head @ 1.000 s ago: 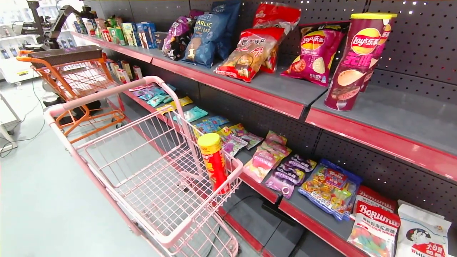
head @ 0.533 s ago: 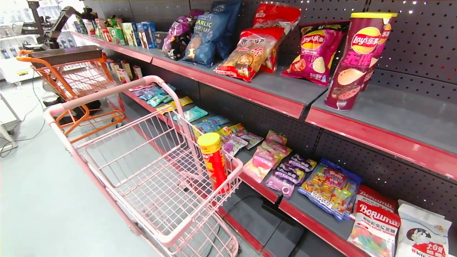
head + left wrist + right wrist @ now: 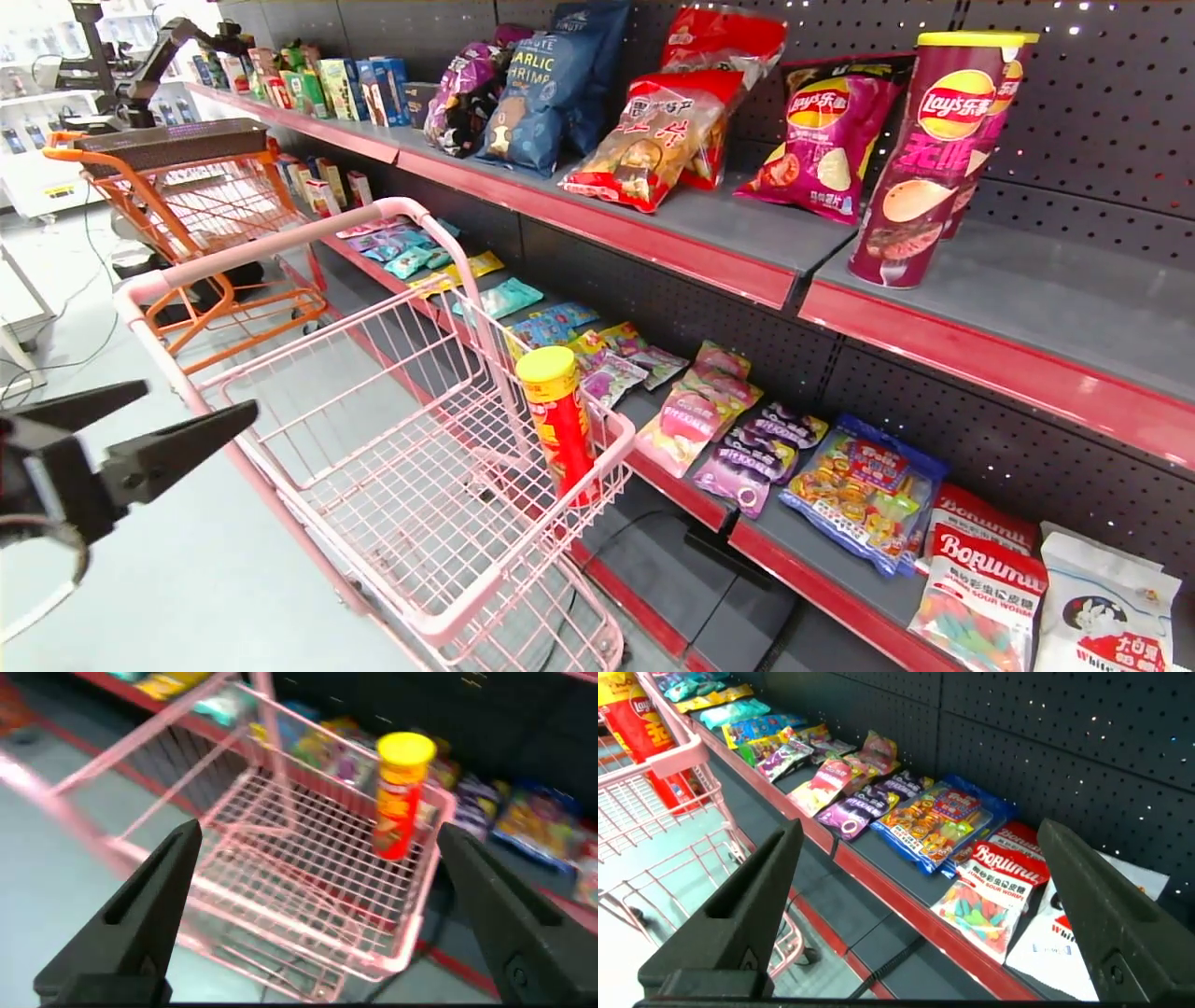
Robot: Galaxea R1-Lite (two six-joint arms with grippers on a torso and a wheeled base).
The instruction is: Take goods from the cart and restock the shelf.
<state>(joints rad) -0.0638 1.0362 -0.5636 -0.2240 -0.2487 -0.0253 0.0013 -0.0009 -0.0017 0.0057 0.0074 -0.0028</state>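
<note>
Head view gives us the red can with its yellow lid, standing upright inside the pink cart, in the corner of the basket nearest the shelf. It is the 1 item we can see in the basket. The cart stands right alongside the lower shelf, its handle pointing away down the aisle.

Our left tool hangs over the floor on the side of the cart away from the shelf. Its 2 fingers are spread wide apart and hold nothing. In the left wrist view the can sits between those fingers but well beyond them.

Our right tool also has its fingers wide apart and holds nothing. It is near the lower shelf, where flat candy bags lie in a row, with a corner of the cart off to one side.

On the upper shelf 2 tall purple cans stand upright, one behind the other. Beside them chip bags lean against the pegboard back wall. Farther along the aisle an orange cart stands by the same shelving.
</note>
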